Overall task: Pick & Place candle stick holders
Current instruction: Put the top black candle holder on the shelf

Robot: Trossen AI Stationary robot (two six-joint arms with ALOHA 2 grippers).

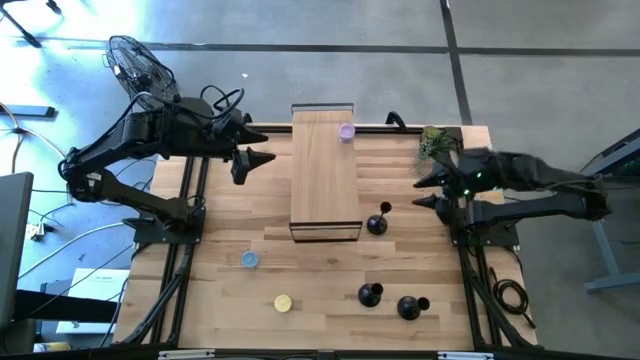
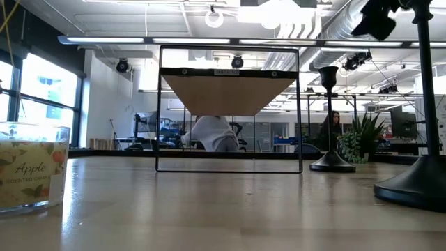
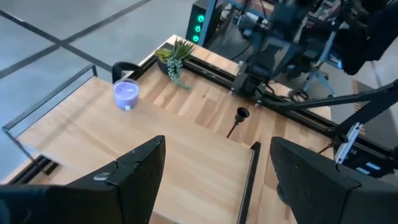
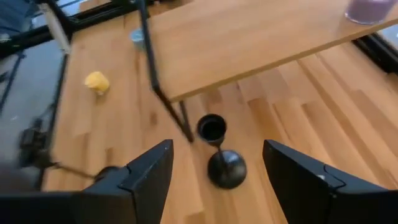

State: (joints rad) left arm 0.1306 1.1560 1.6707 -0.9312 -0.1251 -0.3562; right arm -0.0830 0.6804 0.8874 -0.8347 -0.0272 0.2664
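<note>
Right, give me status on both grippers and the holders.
Left gripper open, empty, beside the raised shelf. Right gripper open, aimed at nearest candle stick holder. Two more holders standing. Path clear.

Looking straight down from high overhead: whole table (image 1: 230,230), both arms, floor around. Set at tabletop height, facing level across the wood past the raised shelf (image 2: 230,94) into the room behind; apple candle jar (image 2: 31,167) very near the lens. Riding the left wrist, angled down over the shelf toward the far right edge and its plant (image 3: 176,55). Riding the right wrist, close above 1 candle stick holder (image 4: 221,155) beside the shelf. Shelf shared by all 4.
</note>
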